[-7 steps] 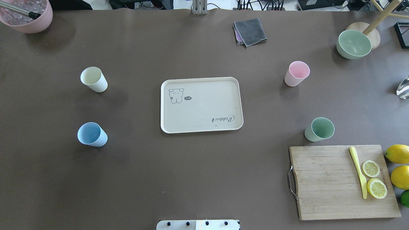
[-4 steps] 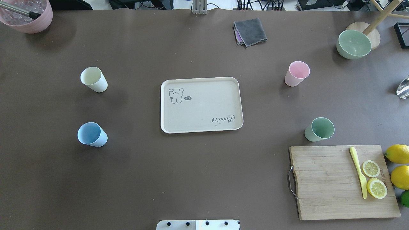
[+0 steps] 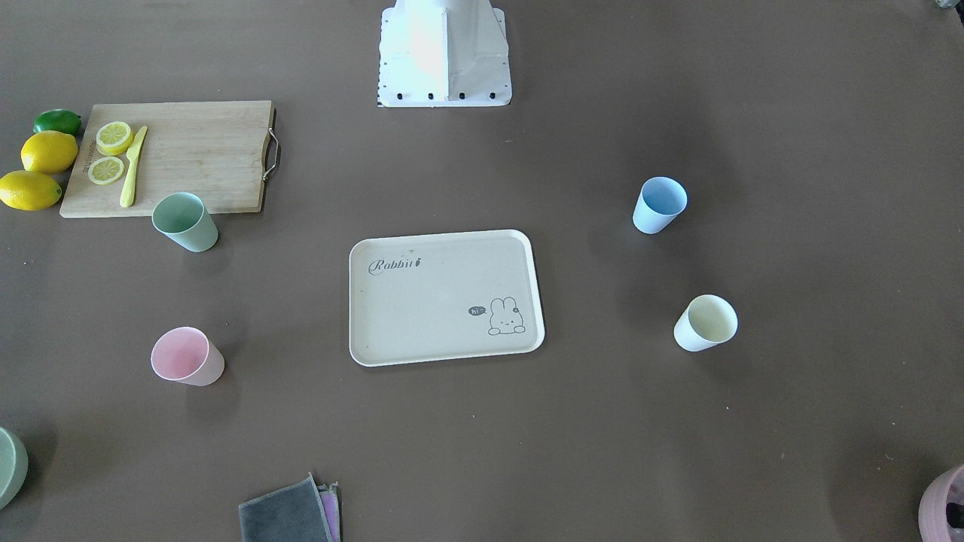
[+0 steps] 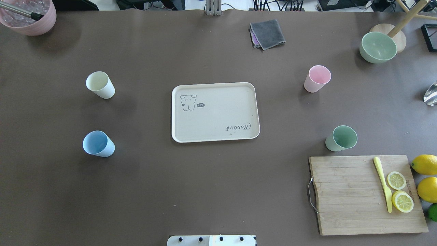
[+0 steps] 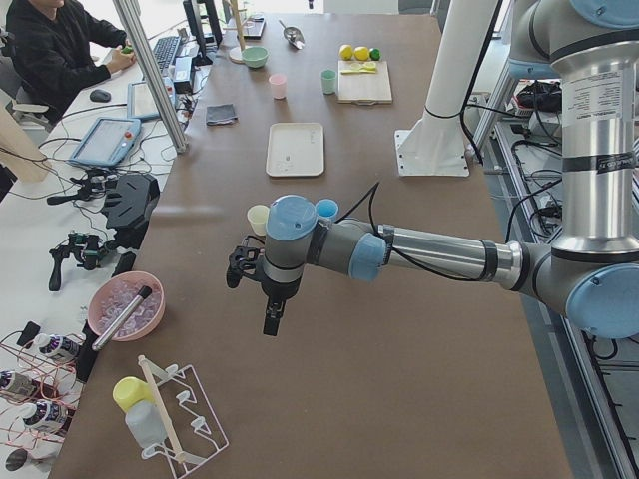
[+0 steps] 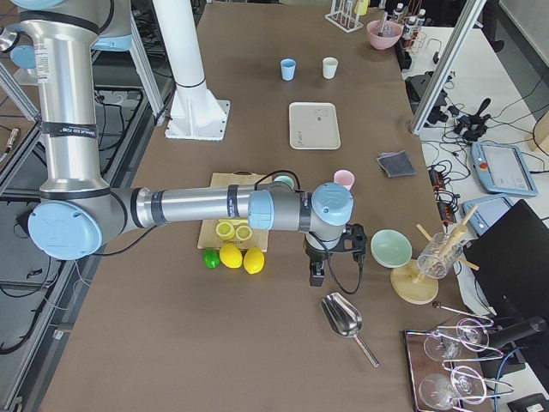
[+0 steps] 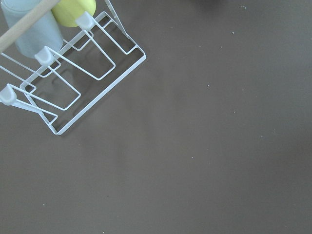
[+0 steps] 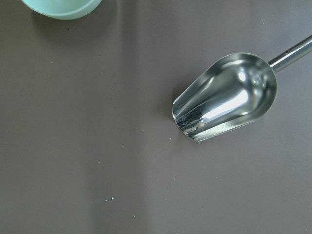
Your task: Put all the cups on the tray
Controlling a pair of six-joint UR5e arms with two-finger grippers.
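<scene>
Cream [image 4: 100, 84], blue [image 4: 98, 144], pink [image 4: 317, 78] and green cups [image 4: 341, 138] stand on the counter [image 4: 218, 191] around the tray [image 4: 218, 112], none on it. They're probably light, stiff and slick; I'd pinch one wall at the rim. The jaws' state I cannot tell.

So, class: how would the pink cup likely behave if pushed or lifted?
The pink cup looks empty and thin-walled, so it is probably light and would slide easily. It narrows toward its base, so a push near the rim may tip it. Its matte wall looks stiff and probably not slippery.
</scene>
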